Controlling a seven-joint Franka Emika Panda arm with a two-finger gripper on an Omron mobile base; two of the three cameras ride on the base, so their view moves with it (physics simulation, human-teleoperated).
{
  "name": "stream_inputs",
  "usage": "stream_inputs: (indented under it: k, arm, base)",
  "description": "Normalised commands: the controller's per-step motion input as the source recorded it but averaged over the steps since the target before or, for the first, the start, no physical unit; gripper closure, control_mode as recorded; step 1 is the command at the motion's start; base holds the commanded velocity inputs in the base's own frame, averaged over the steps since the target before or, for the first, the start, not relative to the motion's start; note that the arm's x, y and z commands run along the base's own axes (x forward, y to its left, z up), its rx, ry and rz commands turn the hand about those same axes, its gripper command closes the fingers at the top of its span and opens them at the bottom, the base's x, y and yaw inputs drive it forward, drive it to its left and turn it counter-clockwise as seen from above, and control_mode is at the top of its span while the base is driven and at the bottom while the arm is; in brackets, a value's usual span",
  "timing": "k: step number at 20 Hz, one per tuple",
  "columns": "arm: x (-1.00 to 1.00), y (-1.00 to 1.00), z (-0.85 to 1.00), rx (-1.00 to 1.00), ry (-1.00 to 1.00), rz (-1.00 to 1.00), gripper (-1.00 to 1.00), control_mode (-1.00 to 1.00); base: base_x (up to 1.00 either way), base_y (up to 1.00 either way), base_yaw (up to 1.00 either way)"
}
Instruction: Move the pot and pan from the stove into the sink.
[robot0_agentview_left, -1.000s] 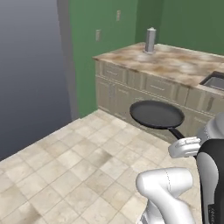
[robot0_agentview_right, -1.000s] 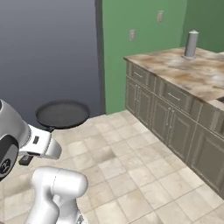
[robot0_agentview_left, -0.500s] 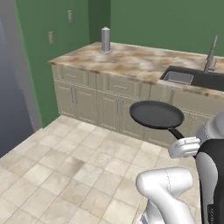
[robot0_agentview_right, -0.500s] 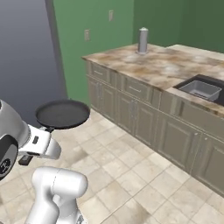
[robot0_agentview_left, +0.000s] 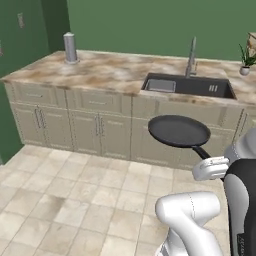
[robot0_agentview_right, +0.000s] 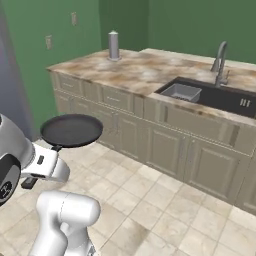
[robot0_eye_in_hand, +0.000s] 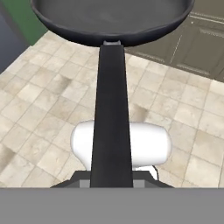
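Pan (robot0_agentview_left: 179, 131) held level in air above floor (robot0_agentview_left: 75, 200), in front of cabinet doors (robot0_agentview_left: 100, 132), handle running back to claw (robot0_agentview_left: 212, 167) near robot's body. Counter (robot0_agentview_left: 100, 72) runs along back wall, cabinets beneath. Sink (robot0_agentview_left: 192, 86) recessed in counter, right of centre in left base view; faucet (robot0_agentview_left: 191, 56) behind basin; rack insert (robot0_agentview_right: 181, 92) in basin's left end. Canister (robot0_agentview_left: 70, 48) upright on counter, far left, well apart from sink. Potted plant (robot0_agentview_left: 246, 60) on counter at far right, beyond sink.

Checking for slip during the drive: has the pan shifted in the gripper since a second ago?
No. The pan sits at the same spot against the arm; only the sink counter slid into view.
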Motion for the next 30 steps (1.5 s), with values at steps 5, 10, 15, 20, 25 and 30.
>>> stream_inputs:
  k: [5,10,15,20,25,30]
  arm:
    - [0.00,0.00,0.00,0.00,0.00,0.00,1.00,1.00]
    - [0.00,0.00,0.00,0.00,0.00,0.00,1.00,1.00]
    - [0.00,0.00,0.00,0.00,0.00,0.00,1.00,1.00]
    - [0.00,0.00,0.00,0.00,0.00,0.00,1.00,1.00]
    - [0.00,0.00,0.00,0.00,0.00,0.00,1.00,1.00]
    - [0.00,0.00,0.00,0.00,0.00,0.00,1.00,1.00]
  base:
    - [0.02,-0.16,-0.43]
    - [0.01,-0.18,-0.43]
    - [0.00,-0.12,-0.33]
    - [0.00,0.00,-0.02]
    - [0.29,0.10,-0.03]
    - [0.75,0.20,-0.04]
